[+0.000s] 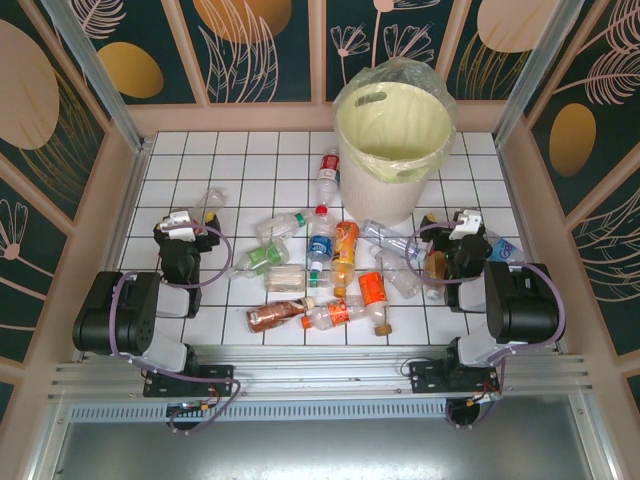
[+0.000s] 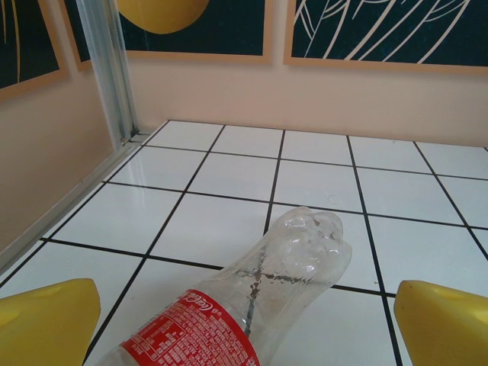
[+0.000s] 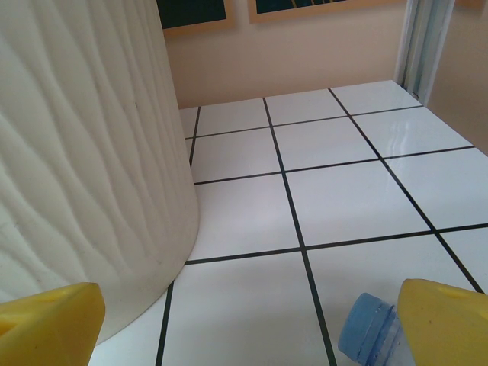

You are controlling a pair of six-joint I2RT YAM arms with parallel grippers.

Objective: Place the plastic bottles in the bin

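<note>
Currently left end effector (image 2: 244, 320), facing a red-labelled bottle (image 2: 293, 255), and right end effector (image 3: 248, 324) gape wide, empty.

The left arm (image 1: 118, 318) is folding back on itself, elbow sitting low and outward, forearm reaching forward; the left gripper (image 1: 188, 220) is pointing away from the base, jaws standing wide apart; its yellow fingertips (image 2: 46, 324) are showing at both lower corners of the left wrist view; the right arm (image 1: 520, 300) is mirroring that pose; the right gripper (image 1: 462, 225) is also pointing forward, jaws spread wide, fingertips at the lower corners of its wrist view; neither is clamping anything.
</note>
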